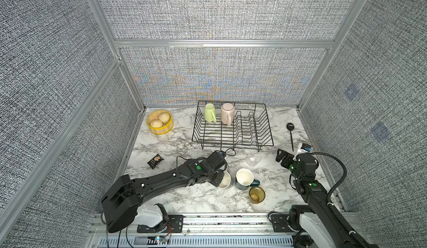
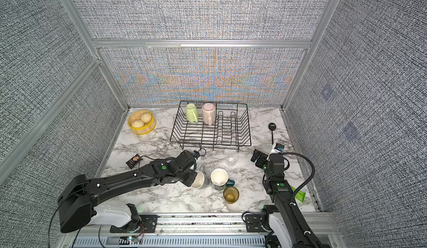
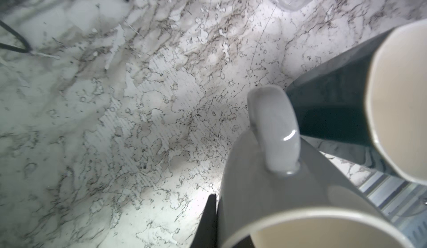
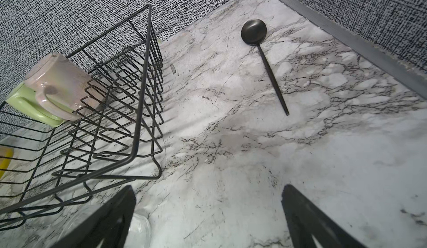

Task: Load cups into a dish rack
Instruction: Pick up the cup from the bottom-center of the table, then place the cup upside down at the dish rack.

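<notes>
Okay, left gripper is clamped on the rim wall of the grey mug, mid desk toward the front edge, just beside the dark teal mug. Right gripper gapes empty by the right edge. Lift straight up to clear the teal one, then invert into the dish rack at the back edge, beside the pink mug.

No text, brand or number reads clearly anywhere. Dark packet on the marble table: printed front, lettering too small (a tan picture shows, nothing more). White-and-blue camera mount on the right arm's wrist: dark marks, blurred. Green wrapper near the right edge: print unreadable.
</notes>
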Robot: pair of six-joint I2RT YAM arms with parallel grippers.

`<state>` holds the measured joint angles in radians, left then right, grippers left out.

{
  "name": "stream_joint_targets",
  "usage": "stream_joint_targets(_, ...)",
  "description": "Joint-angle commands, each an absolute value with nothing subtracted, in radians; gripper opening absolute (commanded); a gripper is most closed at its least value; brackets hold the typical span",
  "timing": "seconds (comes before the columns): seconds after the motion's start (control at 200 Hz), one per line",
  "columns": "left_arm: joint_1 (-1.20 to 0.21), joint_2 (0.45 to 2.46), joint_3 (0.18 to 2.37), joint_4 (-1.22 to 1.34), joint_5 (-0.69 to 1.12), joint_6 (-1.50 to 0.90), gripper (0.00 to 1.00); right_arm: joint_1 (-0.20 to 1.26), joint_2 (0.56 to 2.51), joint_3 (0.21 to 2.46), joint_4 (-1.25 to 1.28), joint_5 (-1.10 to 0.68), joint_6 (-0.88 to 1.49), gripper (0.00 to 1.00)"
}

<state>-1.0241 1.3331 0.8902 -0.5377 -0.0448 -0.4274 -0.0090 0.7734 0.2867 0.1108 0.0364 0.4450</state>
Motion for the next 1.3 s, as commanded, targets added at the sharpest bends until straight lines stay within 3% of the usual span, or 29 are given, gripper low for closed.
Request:
stream_joint_targets(0.0, -1.022, 1.275, 0.896, -0.542, -0.106, -0.438, 0.0, -0.008, 0.785, 0.299, 0.127, -0.024, 0.435, 0.99)
stream_joint_targets(0.22, -0.997, 1.094, 0.867, -0.538, -0.207, -0.445, 0.0, -0.008, 0.845, 0.426, 0.061, -0.233, 0.446, 0.99)
stream_joint_targets(0.55, -0.857, 0.869, 0.794, -0.346, -0.097, -0.426, 0.0, 0.135, 0.944, 0.662, -0.031, -0.479, 0.486, 0.99)
stream_joint_targets(0.75, -0.769, 0.868, 0.776, -0.216, 0.042, -0.406, 0.0, 0.299, 1.04, 0.83, -0.14, -0.677, 0.41, 0.99)
stream_joint_targets(0.98, -0.693, 0.926, 0.764, -0.054, 0.366, -0.423, 0.0, 0.412, 1.095, 0.876, -0.046, -0.95, 0.411, 0.97)
stream_joint_targets(1.296, -0.634, 0.936, 0.739, 0.066, 0.516, -0.513, 0.0, 0.422, 1.089, 0.828, 0.175, -1.029, 0.59, 0.99)
